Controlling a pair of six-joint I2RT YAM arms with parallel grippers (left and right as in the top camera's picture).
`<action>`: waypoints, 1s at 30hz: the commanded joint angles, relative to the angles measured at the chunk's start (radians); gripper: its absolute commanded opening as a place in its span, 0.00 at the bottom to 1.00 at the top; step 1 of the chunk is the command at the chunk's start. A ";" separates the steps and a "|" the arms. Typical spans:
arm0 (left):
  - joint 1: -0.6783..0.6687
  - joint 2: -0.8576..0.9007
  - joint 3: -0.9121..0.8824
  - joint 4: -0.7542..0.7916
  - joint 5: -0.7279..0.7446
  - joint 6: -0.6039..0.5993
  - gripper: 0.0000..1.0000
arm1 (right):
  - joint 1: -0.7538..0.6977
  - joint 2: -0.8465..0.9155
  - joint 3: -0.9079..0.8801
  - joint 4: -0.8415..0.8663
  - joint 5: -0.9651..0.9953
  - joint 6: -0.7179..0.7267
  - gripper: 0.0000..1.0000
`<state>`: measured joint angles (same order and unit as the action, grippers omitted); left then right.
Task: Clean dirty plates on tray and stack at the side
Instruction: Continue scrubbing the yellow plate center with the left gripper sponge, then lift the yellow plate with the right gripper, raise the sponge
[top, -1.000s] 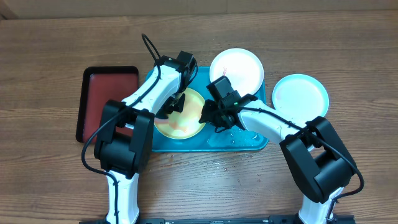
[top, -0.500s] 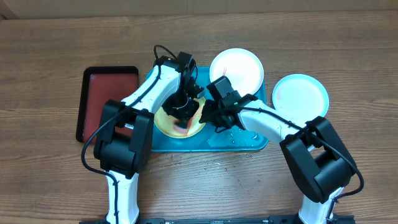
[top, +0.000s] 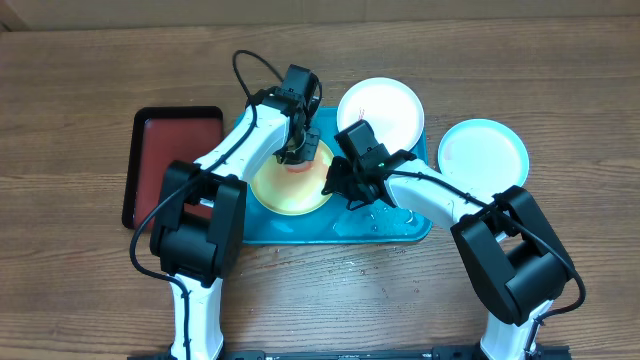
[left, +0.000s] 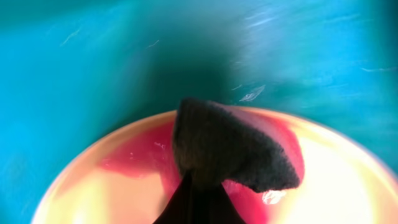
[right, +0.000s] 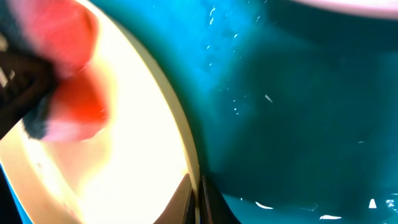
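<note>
The yellow-green plate (top: 285, 188) lies on the turquoise tray (top: 400, 225), with a red-orange smear at its far edge (left: 143, 155). My left gripper (top: 295, 152) is shut on a dark cloth (left: 230, 146) pressed on that smear. My right gripper (top: 335, 185) is shut on the yellow-green plate's right rim (right: 186, 155). The white plate (top: 380, 110) sits at the tray's back right, overhanging its rim. The light blue plate (top: 483, 153) lies on the table to the right of the tray.
A black-rimmed dark red tray (top: 165, 160) lies to the left of the turquoise tray. Wooden table (top: 80, 280) all around. Water drops glint on the tray floor (right: 261, 99).
My left gripper with the cloth has moved from the plate's middle to its far edge. My right gripper has kept its hold on the rim.
</note>
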<state>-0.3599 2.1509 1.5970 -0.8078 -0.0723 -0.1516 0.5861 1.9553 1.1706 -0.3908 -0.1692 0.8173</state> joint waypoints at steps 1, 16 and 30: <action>0.028 0.022 -0.005 -0.106 -0.259 -0.296 0.04 | 0.006 0.014 -0.008 -0.008 -0.016 -0.008 0.04; 0.048 0.011 0.066 -0.325 0.297 -0.038 0.04 | 0.006 0.014 -0.008 0.000 -0.030 -0.030 0.04; 0.230 -0.013 0.407 -0.382 0.294 -0.108 0.04 | 0.006 -0.009 0.082 -0.168 -0.027 -0.091 0.04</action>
<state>-0.1490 2.1506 1.9907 -1.1645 0.2020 -0.2367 0.5961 1.9556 1.1976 -0.5022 -0.2268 0.7773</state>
